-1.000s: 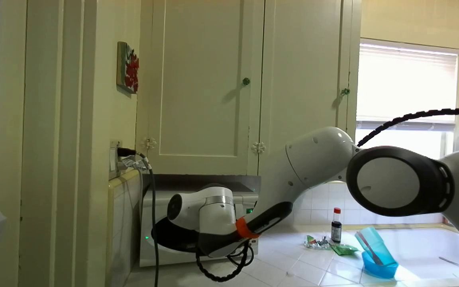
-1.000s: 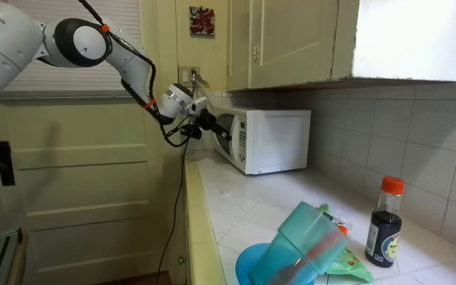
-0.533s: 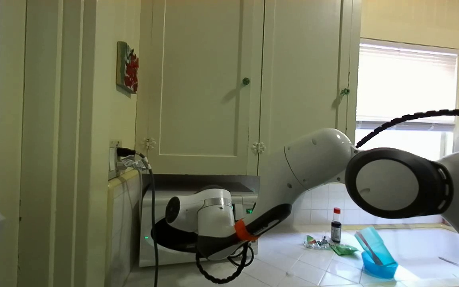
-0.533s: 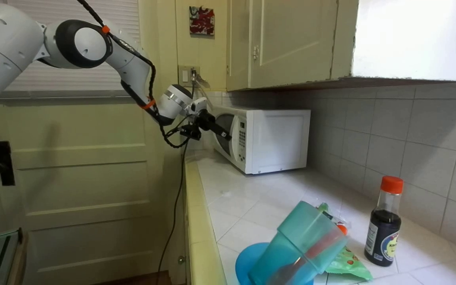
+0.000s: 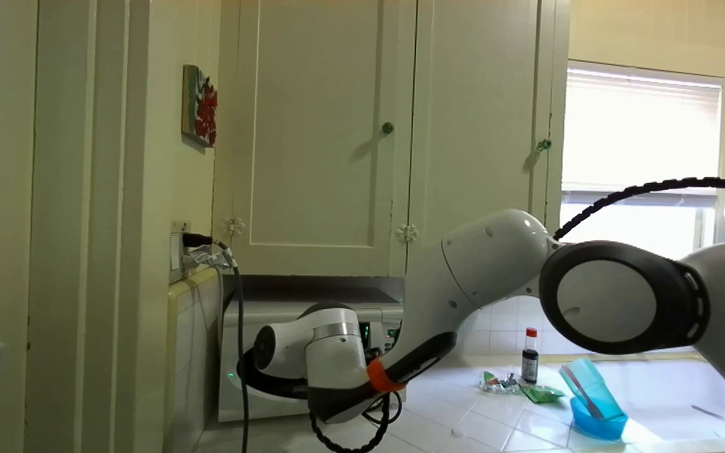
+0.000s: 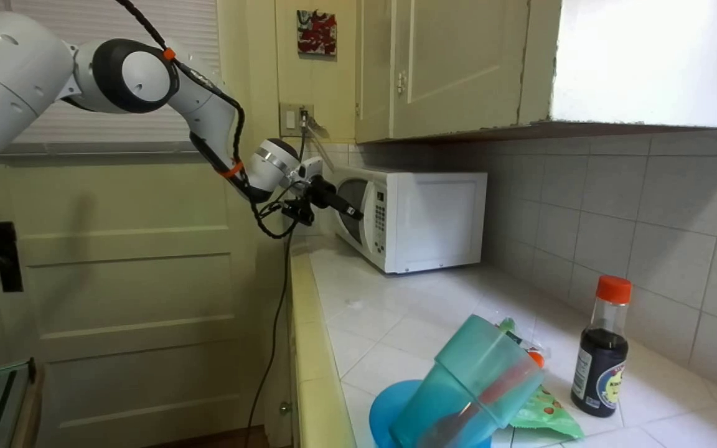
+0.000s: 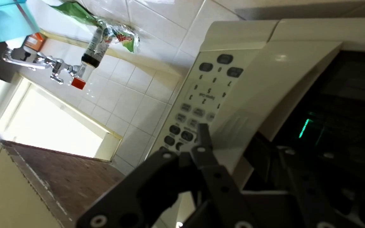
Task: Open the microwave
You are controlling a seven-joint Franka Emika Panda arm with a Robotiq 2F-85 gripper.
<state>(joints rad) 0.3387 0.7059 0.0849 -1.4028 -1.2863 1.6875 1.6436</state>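
The white microwave [image 6: 436, 221] stands on the counter with its door shut against the body. In the wrist view its pale handle [image 7: 252, 95] runs diagonally between the keypad [image 7: 209, 84] and the dark door window [image 7: 344, 95]. My gripper [image 7: 231, 139] straddles this handle and is shut on it: a black finger [image 7: 204, 134] lies on the keypad side, while its partner sits on the window side, dim against the dark glass. In an exterior view the gripper [image 6: 353, 211] reaches the front of the door; elsewhere the wrist hides it.
Wall cabinets [image 6: 458, 68] hang over the microwave. On the counter are a red-capped bottle [image 6: 602, 348], a teal cup [image 6: 470, 379] tilted on a blue dish, and a green packet [image 6: 545, 410]. A black power cord [image 5: 241, 340] hangs before the microwave's left side.
The forearm and wrist have sunk a little in both exterior views. The fingertips stay at the handle, and the microwave door looks unmoved.
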